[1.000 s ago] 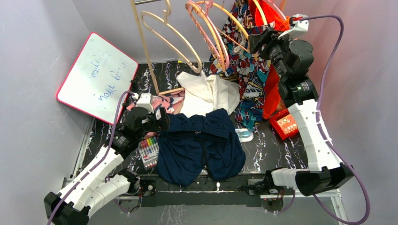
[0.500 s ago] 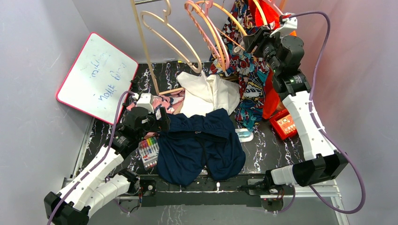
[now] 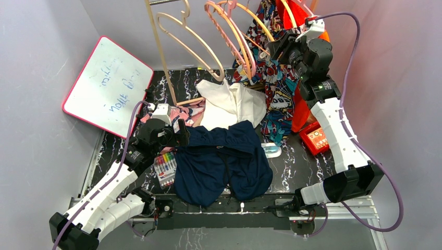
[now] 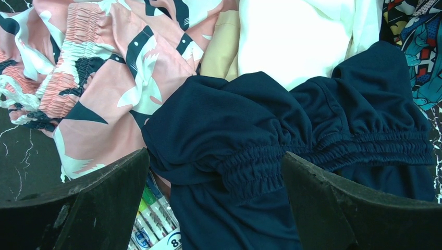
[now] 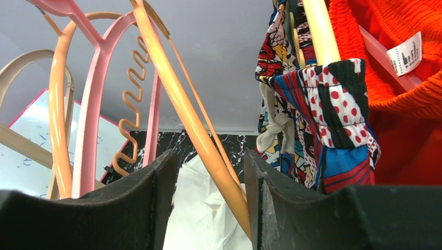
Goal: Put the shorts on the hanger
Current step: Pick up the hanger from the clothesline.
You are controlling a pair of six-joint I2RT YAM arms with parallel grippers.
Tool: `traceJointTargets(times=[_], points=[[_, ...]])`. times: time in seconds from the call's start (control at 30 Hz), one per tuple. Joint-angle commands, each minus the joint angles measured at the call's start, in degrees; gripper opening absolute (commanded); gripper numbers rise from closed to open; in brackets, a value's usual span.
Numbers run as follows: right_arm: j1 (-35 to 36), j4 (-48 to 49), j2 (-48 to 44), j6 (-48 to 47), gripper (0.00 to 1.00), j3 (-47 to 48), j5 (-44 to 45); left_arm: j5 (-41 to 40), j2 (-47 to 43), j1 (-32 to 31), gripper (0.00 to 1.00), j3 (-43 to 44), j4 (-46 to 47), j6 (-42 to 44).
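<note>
The navy shorts (image 3: 224, 161) lie spread on the dark table, waistband toward the back; they also show in the left wrist view (image 4: 250, 130). My left gripper (image 3: 180, 133) is open, its jaws wide apart just above the left end of the gathered waistband (image 4: 215, 156), holding nothing. The orange-tan hanger (image 3: 259, 23) hangs high on the rack at the back. My right gripper (image 3: 273, 49) is raised up to it and open, and the hanger's arm (image 5: 177, 94) runs down between the two fingers, close to the right finger (image 5: 260, 177).
A pink hanger (image 3: 234, 36) and beige hangers (image 3: 193, 39) hang left of the orange-tan one. Comic-print shorts (image 3: 273, 78) and orange shorts (image 3: 299, 15) hang beside my right gripper. A white garment (image 3: 234, 104), marker pack (image 3: 166, 167), red box (image 3: 316, 138) and whiteboard (image 3: 107, 86) surround the shorts.
My right arm has swung left and down, bringing its open jaws around the orange-tan hanger's arm. The left arm and the shorts have not moved.
</note>
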Motion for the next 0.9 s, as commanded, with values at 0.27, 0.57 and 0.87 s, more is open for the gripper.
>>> traceJointTargets(times=[0.27, 0.57, 0.87], points=[[0.54, 1.78, -0.59, -0.34, 0.39, 1.14, -3.34, 1.15, -0.16, 0.28, 0.97, 0.66, 1.10, 0.20], [1.24, 1.08, 2.24, -0.72, 0.51, 3.55, -2.91, 1.15, -0.33, 0.27, 0.97, 0.60, 1.10, 0.28], [2.78, 0.49, 5.33, -1.89, 0.46, 6.37, -1.69, 1.45, -0.44, 0.27, 0.97, 0.64, 1.10, 0.29]])
